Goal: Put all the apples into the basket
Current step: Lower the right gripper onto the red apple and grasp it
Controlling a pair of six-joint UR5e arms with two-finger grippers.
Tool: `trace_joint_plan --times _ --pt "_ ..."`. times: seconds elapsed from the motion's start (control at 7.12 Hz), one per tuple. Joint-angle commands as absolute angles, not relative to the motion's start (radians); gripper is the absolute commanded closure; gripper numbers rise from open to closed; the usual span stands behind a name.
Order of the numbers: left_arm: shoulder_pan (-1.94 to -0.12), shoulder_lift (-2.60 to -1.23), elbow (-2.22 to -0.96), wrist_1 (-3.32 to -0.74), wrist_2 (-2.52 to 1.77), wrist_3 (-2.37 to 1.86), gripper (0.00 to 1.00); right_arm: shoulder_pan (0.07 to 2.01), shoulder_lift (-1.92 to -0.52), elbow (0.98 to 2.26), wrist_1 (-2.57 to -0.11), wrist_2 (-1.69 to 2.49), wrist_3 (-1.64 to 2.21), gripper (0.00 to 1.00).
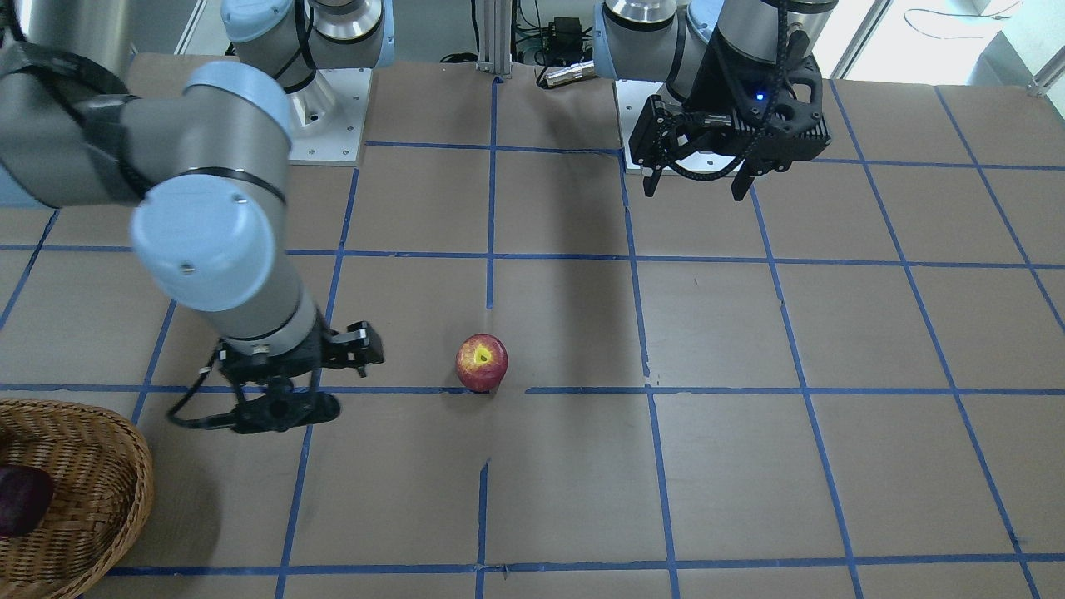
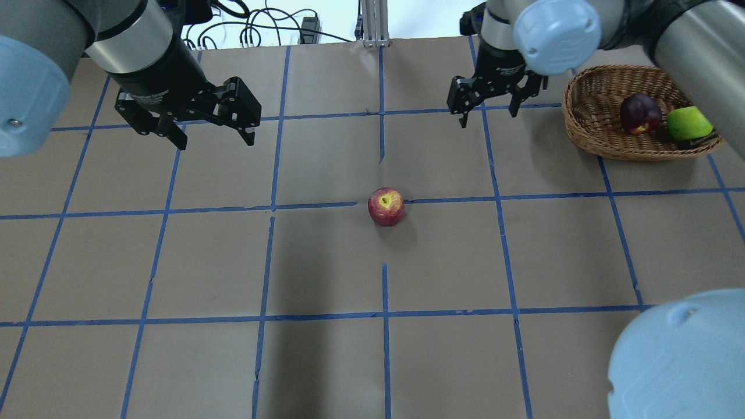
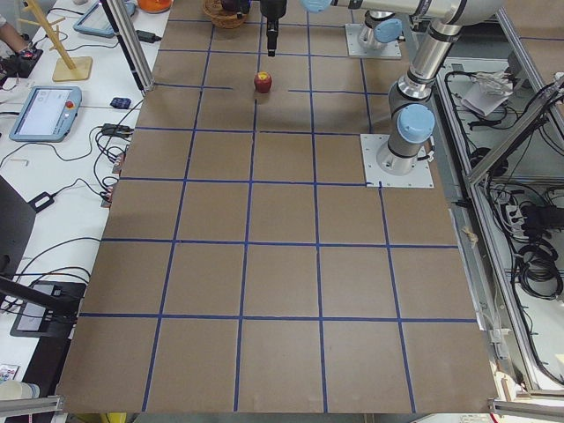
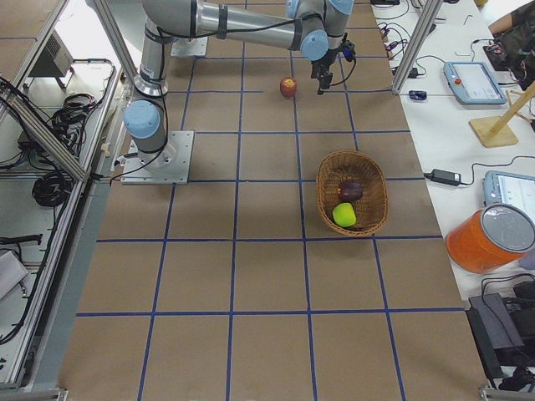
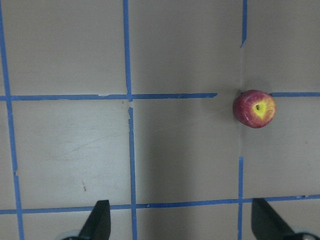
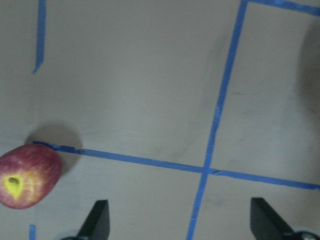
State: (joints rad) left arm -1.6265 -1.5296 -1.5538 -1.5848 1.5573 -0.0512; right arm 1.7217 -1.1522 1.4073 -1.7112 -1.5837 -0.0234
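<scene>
A red apple with a yellow patch around its stem sits alone on the table's middle; it also shows in the front view and both wrist views. The wicker basket stands at the far right and holds the purple-maroon apple and the lime green apple. My right gripper is open and empty, hovering between the red apple and the basket. My left gripper is open and empty, above the table far left of the red apple.
The brown table is crossed by a blue tape grid. The arm bases are bolted at the robot's edge. In the right side view, tablets, a wooden stand and an orange container lie on the operators' bench beyond the table.
</scene>
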Motion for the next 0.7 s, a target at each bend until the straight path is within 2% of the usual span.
trace_joint_plan --times 0.0,0.56 --pt "-1.625 -1.52 -1.555 -1.617 1.572 -0.048 0.0 1.813 -1.131 1.497 -1.792 -1.435 0.173 0.0" --pt "-1.614 -1.528 -1.552 -1.724 1.559 -0.104 0.0 1.904 -1.036 1.568 -1.968 -1.416 0.31 0.0"
